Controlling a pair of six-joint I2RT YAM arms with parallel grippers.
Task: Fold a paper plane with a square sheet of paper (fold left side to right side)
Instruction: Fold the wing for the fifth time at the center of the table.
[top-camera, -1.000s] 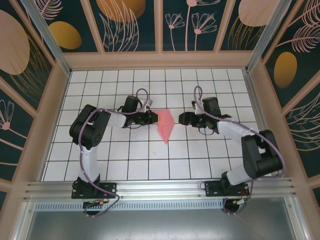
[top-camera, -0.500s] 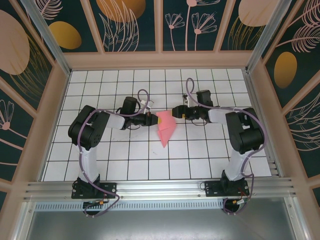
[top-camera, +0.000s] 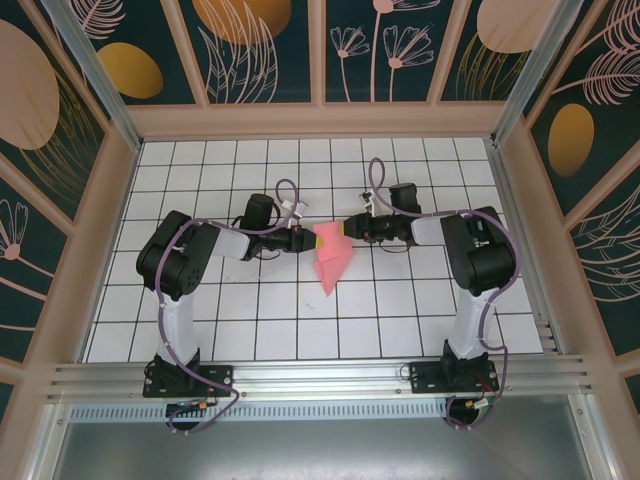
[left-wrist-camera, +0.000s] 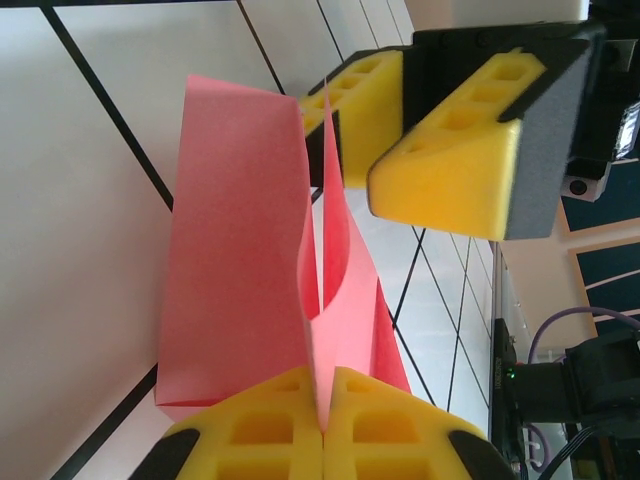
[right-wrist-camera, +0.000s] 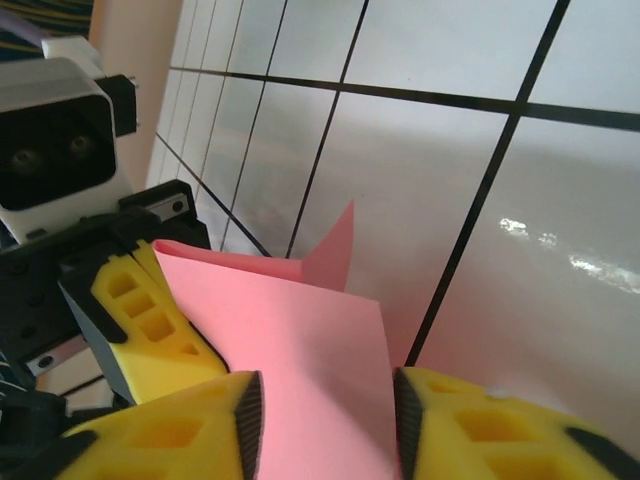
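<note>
While the left gripper (left-wrist-camera: 322, 415) is clamped tight on the paper plane (top-camera: 332, 258) at mid-table, right gripper (right-wrist-camera: 322, 420) straddles the opposite edge, fingers parted, not pinching. Plane's tip points toward the arm bases.

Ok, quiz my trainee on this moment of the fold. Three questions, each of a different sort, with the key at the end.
1. True or false: the left hand is shut on the paper plane.
2. Where is the right hand?
A) at the plane's wide end, across from the left hand
B) at the plane's sharp tip
C) on the tiles, well away from the paper
3. Fill in: in the top view, the plane's sharp tip points toward the ____ edge of the table, the arms' side.

Key: 1 true; 2 A; 3 near.
</note>
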